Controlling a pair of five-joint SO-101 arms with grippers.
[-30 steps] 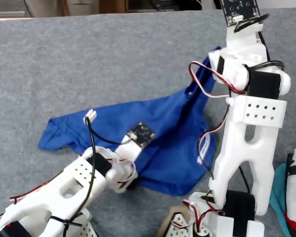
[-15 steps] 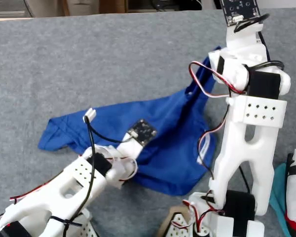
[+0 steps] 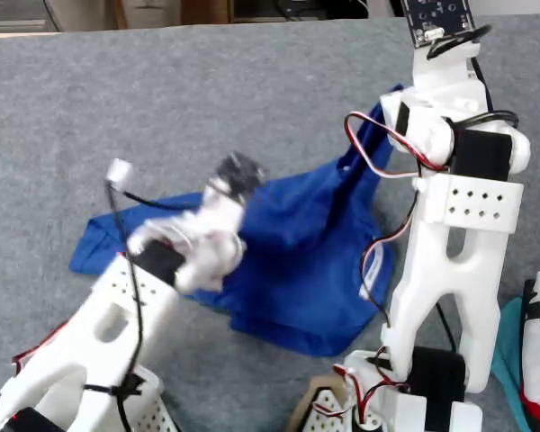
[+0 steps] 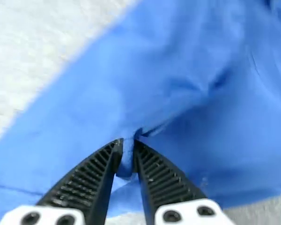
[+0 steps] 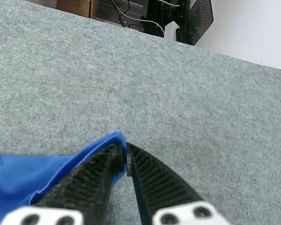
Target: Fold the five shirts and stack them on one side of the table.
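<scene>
Swings up and across the counter (image 3: 162, 90) since a second ago, left hand (image 4: 126, 143) nipped tight on a fold of the mid-counter shirt (image 3: 297, 261), right hand (image 5: 124, 151) clamped on its far corner; likely soft, light, limp, best gripped at corners.

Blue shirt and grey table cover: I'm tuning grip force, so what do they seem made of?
Blue shirt: matte cloth, probably cotton knit; it creases and bunches at the left gripper. Grey table cover: felt-like matte textile with fuzzy speckled surface.
</scene>
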